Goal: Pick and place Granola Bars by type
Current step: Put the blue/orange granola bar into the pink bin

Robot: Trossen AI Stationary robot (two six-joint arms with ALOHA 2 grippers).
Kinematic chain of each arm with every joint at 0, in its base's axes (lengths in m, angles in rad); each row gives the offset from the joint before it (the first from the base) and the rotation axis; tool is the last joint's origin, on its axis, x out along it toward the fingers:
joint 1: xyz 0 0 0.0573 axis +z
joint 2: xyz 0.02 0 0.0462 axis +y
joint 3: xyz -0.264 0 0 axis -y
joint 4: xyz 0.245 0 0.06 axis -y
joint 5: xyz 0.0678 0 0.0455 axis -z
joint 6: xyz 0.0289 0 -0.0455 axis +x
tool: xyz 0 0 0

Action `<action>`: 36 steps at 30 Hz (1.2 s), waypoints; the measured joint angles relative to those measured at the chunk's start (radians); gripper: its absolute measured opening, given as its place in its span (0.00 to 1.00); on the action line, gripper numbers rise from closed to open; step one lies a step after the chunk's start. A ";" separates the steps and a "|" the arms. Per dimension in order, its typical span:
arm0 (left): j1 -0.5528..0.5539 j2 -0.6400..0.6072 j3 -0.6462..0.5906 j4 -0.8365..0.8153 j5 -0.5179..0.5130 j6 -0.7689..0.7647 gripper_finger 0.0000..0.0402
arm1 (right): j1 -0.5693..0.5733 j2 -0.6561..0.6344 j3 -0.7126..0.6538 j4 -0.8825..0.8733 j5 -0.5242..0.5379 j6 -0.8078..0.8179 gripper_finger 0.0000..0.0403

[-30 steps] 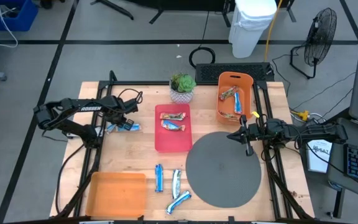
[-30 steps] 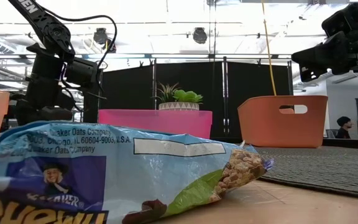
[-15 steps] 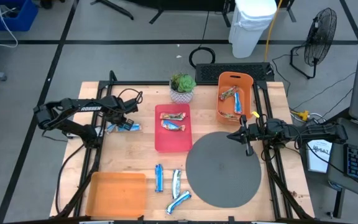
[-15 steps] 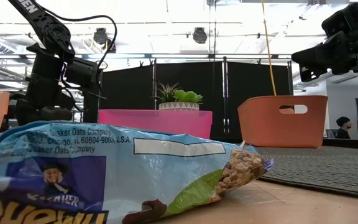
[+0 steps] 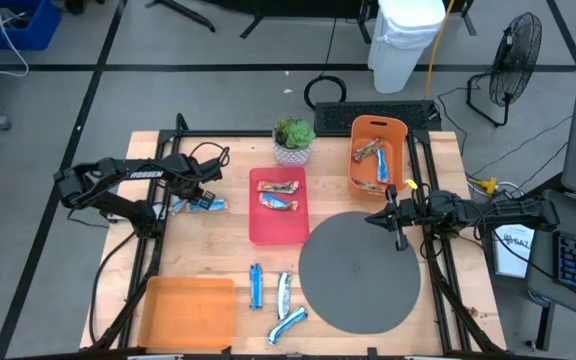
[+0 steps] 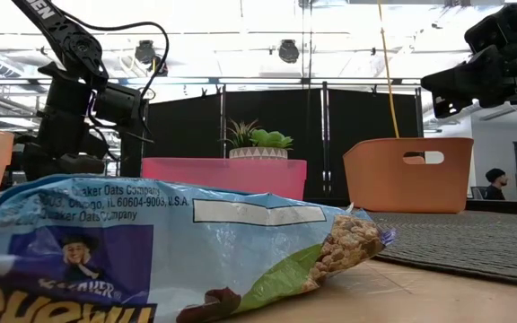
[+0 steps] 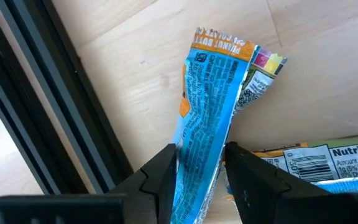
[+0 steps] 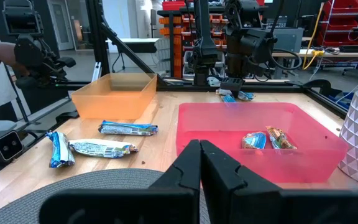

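Note:
My left gripper points down at the table's left side, part open around a blue-and-white granola bar. A second bar lies beside it. Two bars lie in the pink tray, and others sit in the orange bin at the far right. Three blue bars lie on the wood near the front edge; one of them fills the low view. My right gripper hangs level and shut over the grey mat's far edge, touching nothing. My left gripper has the bar's two long edges between its fingers, toward the bar's near end. The fingers come steeply from above and straddle the bar across its width. The wrapper lies between them, and the bar's far end rests on the wood.
A round grey mat covers the near right. An orange tray sits at the near left corner, and a potted plant at the far middle. Black frame rails run close beside my left gripper.

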 joint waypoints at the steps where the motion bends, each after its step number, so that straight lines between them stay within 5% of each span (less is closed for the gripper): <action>1: 0.000 0.000 0.000 0.000 0.000 0.002 0.36 | 0.000 0.000 0.000 0.000 0.000 0.000 0.00; 23: 0.000 0.000 0.000 0.013 0.001 0.007 0.35 | 0.000 0.000 0.000 0.000 0.000 0.000 0.00; 36: 0.000 0.000 0.000 0.012 0.003 0.007 0.05 | 0.000 0.000 0.000 0.000 0.000 0.000 0.00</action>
